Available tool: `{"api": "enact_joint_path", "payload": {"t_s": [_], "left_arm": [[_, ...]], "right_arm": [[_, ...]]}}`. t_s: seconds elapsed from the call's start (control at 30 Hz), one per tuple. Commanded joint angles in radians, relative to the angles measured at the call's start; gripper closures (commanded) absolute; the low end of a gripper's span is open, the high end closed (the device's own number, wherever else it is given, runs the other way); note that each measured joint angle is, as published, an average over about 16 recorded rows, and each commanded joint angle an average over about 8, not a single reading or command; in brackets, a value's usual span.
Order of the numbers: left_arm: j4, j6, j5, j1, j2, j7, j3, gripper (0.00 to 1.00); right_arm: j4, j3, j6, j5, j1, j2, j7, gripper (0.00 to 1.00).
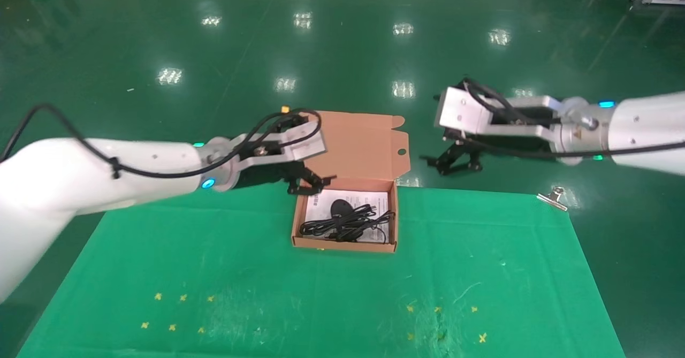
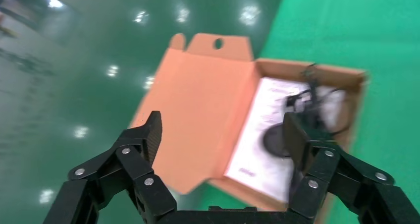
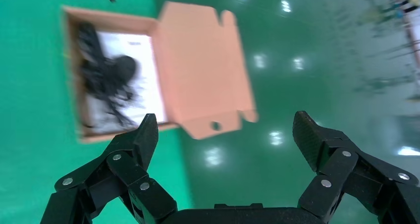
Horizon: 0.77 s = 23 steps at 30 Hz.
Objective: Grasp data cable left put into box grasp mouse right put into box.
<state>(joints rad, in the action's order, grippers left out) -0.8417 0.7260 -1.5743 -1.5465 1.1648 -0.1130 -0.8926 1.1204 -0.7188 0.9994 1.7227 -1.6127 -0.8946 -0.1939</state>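
Observation:
The orange-brown box [image 1: 301, 224] sits open at the far middle of the green cloth, its flap lid [image 1: 364, 144] leaning back. Inside on the white sheet lie the black mouse [image 1: 339, 206] and a tangle of black cable [image 1: 348, 225]; I cannot separate the data cable from the mouse cord. My left gripper [image 1: 313, 183] is open and empty, raised over the box's far left corner. My right gripper [image 1: 456, 166] is open and empty, raised to the right of the lid beyond the table edge. The left wrist view shows the box [image 2: 317, 71] and mouse [image 2: 274, 140]; the right wrist view shows them too [image 3: 203, 75], [image 3: 125, 67].
A metal clip [image 1: 554, 198] holds the green cloth [image 1: 214, 272] at the table's far right corner. Small yellow cross marks [image 1: 171, 312] dot the cloth near the front. Shiny green floor [image 1: 342, 53] lies beyond the table.

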Motion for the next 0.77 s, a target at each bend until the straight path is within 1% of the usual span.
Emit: {"api": "enact_joint_path", "payload": {"t_s": [0.03, 0.67, 0.77], "left_arm": [[-0.018, 0.032, 0.035, 0.019, -0.023, -0.003, 0.025, 0.00], [-0.191, 0.333, 0.364, 0.204, -0.239, -0.032, 0.265, 0.00], [-0.205, 0.356, 0.390, 0.218, -0.256, -0.035, 0.284, 0.00]], "right_arm": [[0.007, 0.017, 0.020, -0.039, 0.021, 0.011, 0.000, 0.00], [0.068, 0.183, 0.207, -0.414, 0.225, 0.118, 0.003, 0.00], [0.073, 0.196, 0.222, -0.444, 0.241, 0.127, 0.003, 0.00]]}}
